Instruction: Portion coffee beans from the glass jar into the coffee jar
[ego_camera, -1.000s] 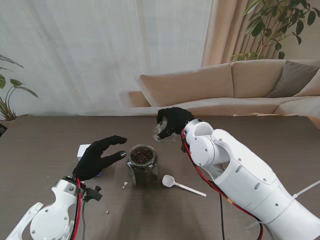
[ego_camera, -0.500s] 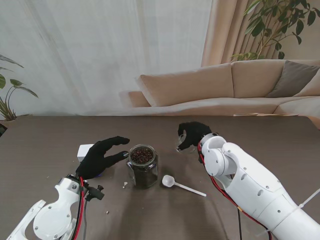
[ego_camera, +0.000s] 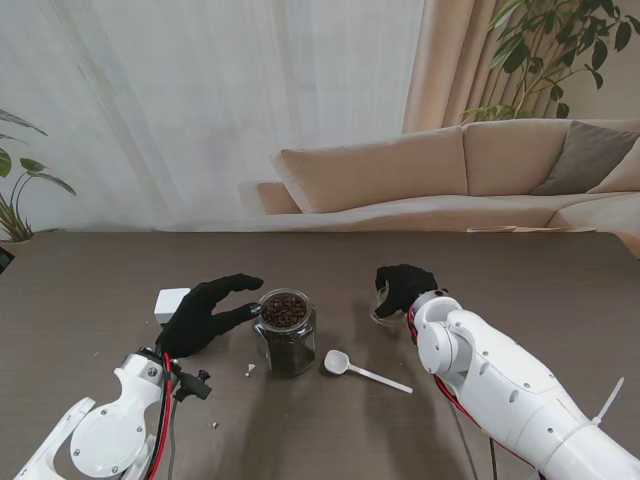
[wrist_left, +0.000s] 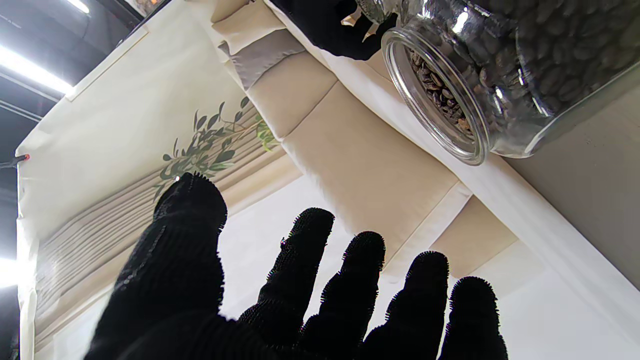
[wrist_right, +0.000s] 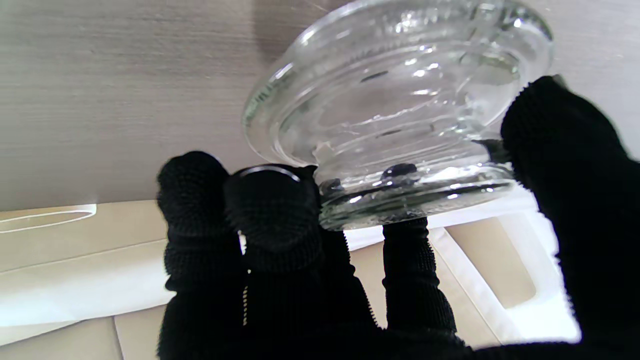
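Now we set the clear glass lid (ego_camera: 385, 305), pinched in our right hand (ego_camera: 403, 286) fingers, down flat right of the bean-filled open glass jar (ego_camera: 285, 330) at table centre, left hand (ego_camera: 205, 312) spread beside it, scoop (ego_camera: 362, 371) nearby.

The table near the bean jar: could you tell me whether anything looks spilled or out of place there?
Yes. Small pale bits lie on the table: one just left of the bean jar, another nearer to me. They look like stray crumbs, too small to identify. The spoon lies flat to the jar's right.
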